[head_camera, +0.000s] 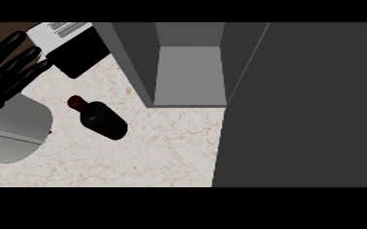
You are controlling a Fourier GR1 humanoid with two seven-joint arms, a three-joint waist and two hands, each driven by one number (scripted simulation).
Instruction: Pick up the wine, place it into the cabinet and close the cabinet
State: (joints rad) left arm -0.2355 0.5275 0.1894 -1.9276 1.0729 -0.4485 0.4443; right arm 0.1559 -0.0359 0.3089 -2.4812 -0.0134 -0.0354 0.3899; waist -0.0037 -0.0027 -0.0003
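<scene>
**Dark wine bottle standing upright, not yet grasped**

Dark glass bottle, the wine point(100, 118), stood upright on the pale marbled worktop point(165, 150), seen from above, neck pointing up-left toward the left robot hand point(20, 67), base toward the lower right. Nothing touched it. It sat left of the grey cabinet point(188, 73), which stood open, its interior facing the camera, with the large dark door panel point(294, 106) swung out on the right.

Left robot hand showed at the left edge, fingers straight and spread, holding nothing, near the bottle's neck but apart from it (grey forearm below it). Right robot hand was not visible. A black block point(80, 53) and a striped white item point(58, 31) sat at the top left, close to the hand.

Step in hand, as judged: the reach and grasp. Best to come in from the side at the bottle's wide body, not the thin neck, fingers wrapping round it. Risk: a nudge could tip it over on the worktop. Keep it upright while moving into the cabinet.
</scene>
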